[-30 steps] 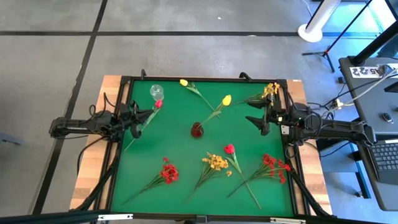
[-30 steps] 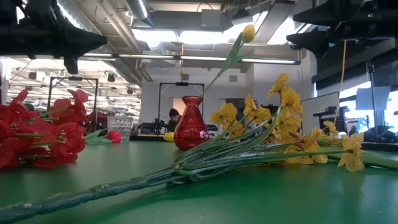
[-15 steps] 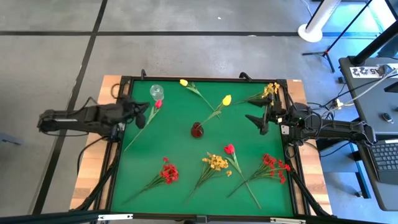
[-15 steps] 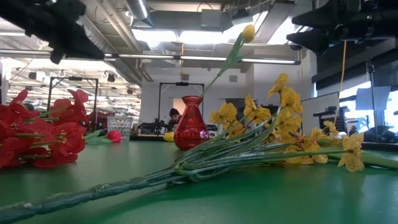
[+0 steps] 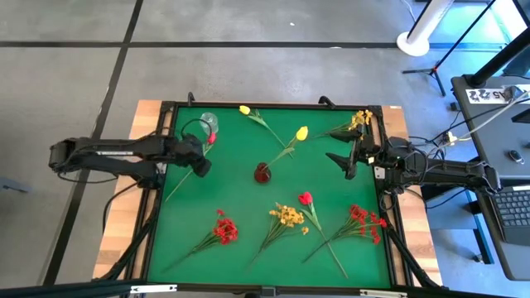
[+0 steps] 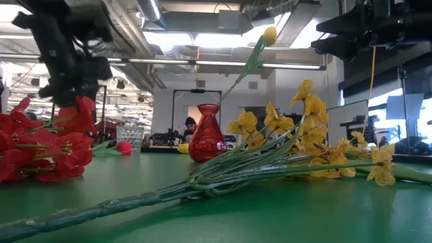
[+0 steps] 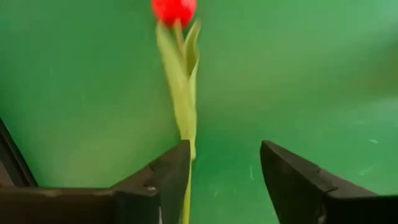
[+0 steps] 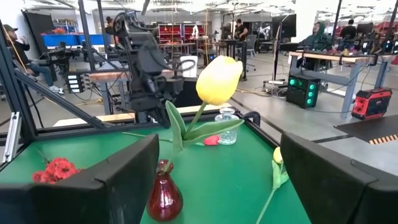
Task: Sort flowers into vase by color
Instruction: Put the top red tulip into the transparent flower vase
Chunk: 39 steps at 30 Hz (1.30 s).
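A red tulip (image 5: 210, 138) lies flat on the green mat (image 5: 248, 248), its stem running toward the near left. My left gripper (image 5: 201, 163) stands open low over that stem (image 7: 183, 106), which runs along one finger's inner side. A clear glass vase (image 5: 208, 122) stands just beyond the bloom. A red vase (image 5: 262, 172) at mid table holds a yellow tulip (image 5: 302, 132). My right gripper (image 5: 341, 161) waits open at the right edge, with nothing between its fingers. My left gripper has its fingers on either side of the red tulip's stem (image 7: 186, 152), which lies on the mat close against one finger (image 7: 165, 171). Whether that finger touches the stem, I cannot tell.
A yellow tulip (image 5: 245, 110) and a yellow spray (image 5: 360, 118) lie at the far edge. Near the front lie a red spray (image 5: 225, 229), a yellow spray (image 5: 288, 217), a red tulip (image 5: 305, 198) and another red spray (image 5: 364, 219). A black frame rims the mat.
My left gripper has gone down toward the mat, along the red tulip's stem. The tulip lies where it lay before.
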Available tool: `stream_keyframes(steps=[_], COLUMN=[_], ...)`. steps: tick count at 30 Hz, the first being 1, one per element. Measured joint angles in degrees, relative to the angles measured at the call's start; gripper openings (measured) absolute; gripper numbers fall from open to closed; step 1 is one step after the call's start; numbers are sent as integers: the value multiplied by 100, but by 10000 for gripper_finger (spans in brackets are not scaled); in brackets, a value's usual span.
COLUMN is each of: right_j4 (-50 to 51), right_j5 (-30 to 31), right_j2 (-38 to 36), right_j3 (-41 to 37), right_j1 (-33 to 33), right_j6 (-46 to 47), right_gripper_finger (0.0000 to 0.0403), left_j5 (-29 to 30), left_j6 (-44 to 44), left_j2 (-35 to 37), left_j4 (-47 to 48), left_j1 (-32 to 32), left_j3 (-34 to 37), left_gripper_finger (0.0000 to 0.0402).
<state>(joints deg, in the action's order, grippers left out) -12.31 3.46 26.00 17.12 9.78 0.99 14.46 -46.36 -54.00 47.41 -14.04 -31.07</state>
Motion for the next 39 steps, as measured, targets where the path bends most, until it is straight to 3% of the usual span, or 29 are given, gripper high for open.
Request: stream_keyframes(steps=[4, 13, 22, 27, 34, 39], right_j4=[98, 169, 227, 280, 356, 351], right_j5=[0, -2, -4, -3, -4, -5], right_j2=[1, 0, 0, 0, 2, 1], right_j3=[0, 0, 0, 2, 2, 2], right_j1=[0, 0, 0, -2, -2, -2], right_j6=[8, 20, 51, 108, 242, 452], right_gripper_finger=[332, 332, 332, 332, 332, 332], left_j5=[-370, -517, -834, -880, -821, -371], left_j6=[-131, -128, -97, -282, -291, -144], left_j2=[-549, -1665, -2339, -2359, -2420, -2361], left_j4=[68, -42, -383, -441, -389, 31], left_j1=[-365, -992, -1273, -1278, -1129, -746], left_j3=[-2, -2, -63, -78, -352, -1166], left_gripper_finger=[201, 200, 193, 137, 16, 4])
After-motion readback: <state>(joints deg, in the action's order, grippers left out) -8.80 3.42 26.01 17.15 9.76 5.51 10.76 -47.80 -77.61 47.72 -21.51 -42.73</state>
